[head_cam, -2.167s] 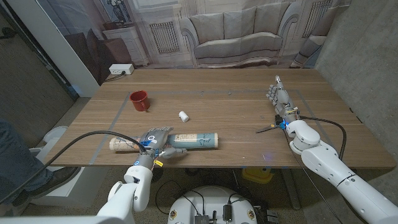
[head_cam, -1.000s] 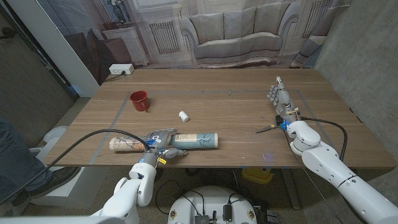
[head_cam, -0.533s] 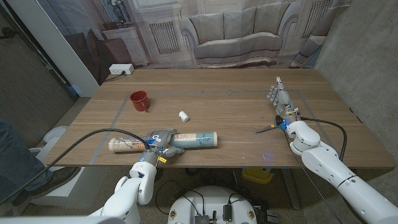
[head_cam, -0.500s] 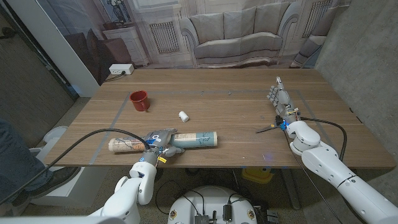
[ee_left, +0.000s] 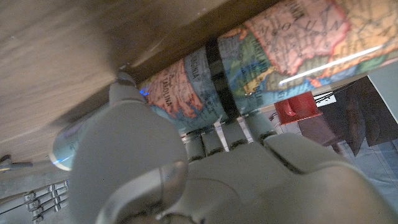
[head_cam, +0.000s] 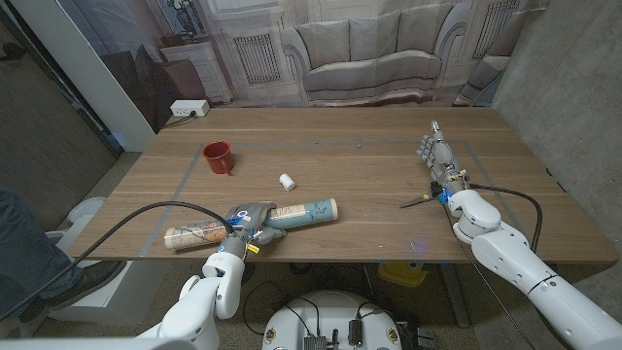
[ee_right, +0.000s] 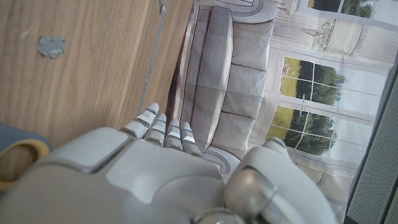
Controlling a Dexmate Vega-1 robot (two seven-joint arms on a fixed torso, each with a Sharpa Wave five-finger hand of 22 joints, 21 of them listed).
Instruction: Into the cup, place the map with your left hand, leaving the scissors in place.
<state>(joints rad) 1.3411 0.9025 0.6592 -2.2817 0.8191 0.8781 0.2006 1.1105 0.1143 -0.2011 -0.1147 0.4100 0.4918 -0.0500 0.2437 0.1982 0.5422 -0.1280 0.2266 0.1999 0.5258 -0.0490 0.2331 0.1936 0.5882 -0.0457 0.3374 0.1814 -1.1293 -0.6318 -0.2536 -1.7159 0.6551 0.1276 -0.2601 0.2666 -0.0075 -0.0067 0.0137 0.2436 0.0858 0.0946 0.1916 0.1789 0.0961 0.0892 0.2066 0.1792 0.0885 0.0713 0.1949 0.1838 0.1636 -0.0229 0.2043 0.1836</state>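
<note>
The rolled map (head_cam: 292,213) lies slantwise near the table's front edge, and my left hand (head_cam: 248,223) grips it around its middle. The left wrist view has the fingers (ee_left: 214,142) wrapped round the colourful map (ee_left: 261,62), with the red cup (ee_left: 297,107) beyond it. That cup (head_cam: 217,157) stands upright at the far left, well apart from the map. On the right the scissors (head_cam: 418,202) lie on the wood, just beside my right hand (head_cam: 437,156), whose straight fingers hold nothing. A blue and yellow scissors handle (ee_right: 12,158) shows beside that hand (ee_right: 143,168).
A small white cylinder (head_cam: 287,181) lies between the cup and the map. Grey tape lines (head_cam: 180,185) mark a rectangle on the table (head_cam: 350,146). A black cable (head_cam: 126,219) loops off the front left edge. A person's leg (head_cam: 24,258) is at the far left.
The map has turned in my left hand: its left end swung toward the front edge and its right end rose away from it. The right hand and scissors stayed put.
</note>
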